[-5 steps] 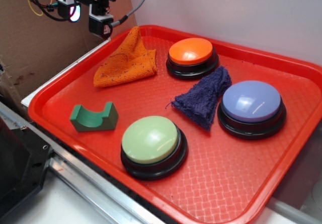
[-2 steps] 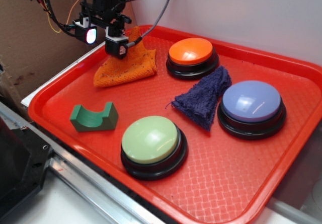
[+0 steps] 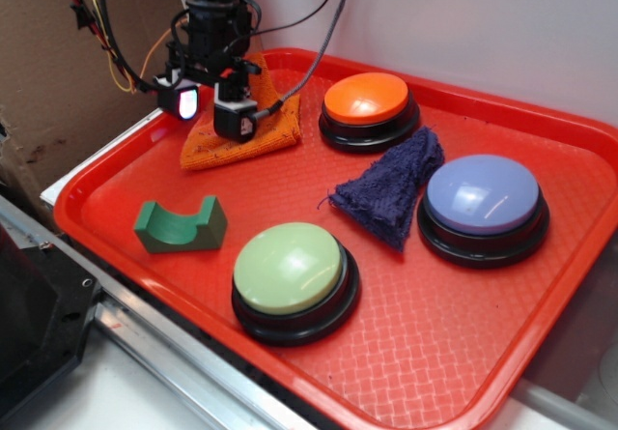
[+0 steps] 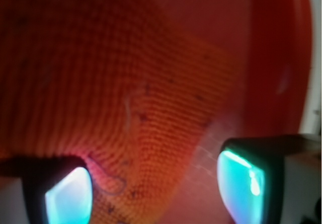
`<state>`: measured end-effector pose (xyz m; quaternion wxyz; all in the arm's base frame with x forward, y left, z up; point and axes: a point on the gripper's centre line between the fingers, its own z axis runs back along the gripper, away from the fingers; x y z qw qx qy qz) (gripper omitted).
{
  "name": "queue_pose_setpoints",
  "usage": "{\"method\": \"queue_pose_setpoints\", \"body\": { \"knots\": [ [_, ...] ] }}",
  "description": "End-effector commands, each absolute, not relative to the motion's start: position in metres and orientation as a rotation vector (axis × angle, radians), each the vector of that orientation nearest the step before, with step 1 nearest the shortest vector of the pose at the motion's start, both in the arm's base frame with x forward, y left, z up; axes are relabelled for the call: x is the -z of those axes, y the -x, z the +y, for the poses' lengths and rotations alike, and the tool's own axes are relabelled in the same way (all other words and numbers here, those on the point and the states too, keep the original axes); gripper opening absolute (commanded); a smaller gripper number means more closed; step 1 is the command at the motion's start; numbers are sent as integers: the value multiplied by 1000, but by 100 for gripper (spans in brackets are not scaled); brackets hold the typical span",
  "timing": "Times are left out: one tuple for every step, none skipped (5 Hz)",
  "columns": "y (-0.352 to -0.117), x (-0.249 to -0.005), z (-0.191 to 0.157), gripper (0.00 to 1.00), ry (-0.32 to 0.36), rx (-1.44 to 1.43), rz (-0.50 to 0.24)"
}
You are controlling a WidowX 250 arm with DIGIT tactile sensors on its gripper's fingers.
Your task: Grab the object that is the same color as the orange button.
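— Black plastic fingers with lit pads: that is the hand (image 3: 214, 108), and its fingers stand apart with nothing clamped between them. What sits under it?

— The soft orange knitted cloth with dark specks (image 3: 259, 129), lying at the back-left of the red plastic tray (image 3: 454, 353). The hand hangs right over the cloth's left part. In the wrist view the weave (image 4: 126, 93) fills the gap between the two glowing pads (image 4: 68, 196), with one pad over bare tray at the cloth's edge.

— So how should the grab go?

— I'd lower straight down until the fingertips press into the fabric, then close on a raised fold instead of a flat layer. Knitted cloth is limp, so a shallow pinch may slip. A slight shift toward the cloth's middle would put both fingers on fabric.

— And the match in colour?

— The round glossy orange dome button on a black base (image 3: 368, 99) stands just beside the cloth to its right. The dark purple cloth (image 3: 391, 190) lies well apart, nearer the middle.
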<state>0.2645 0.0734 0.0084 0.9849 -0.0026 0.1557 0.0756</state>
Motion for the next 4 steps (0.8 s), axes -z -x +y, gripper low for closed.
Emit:
{"method": "queue_pose_setpoints", "body": {
  "knots": [
    [-263,-7,70,0,35,-110,251],
    [-261,-6,73,0,-16,-121,267],
    [-260,-8,73,0,-28,-132,271],
    [-259,-10,74,0,-39,-138,272]
  ]
}}
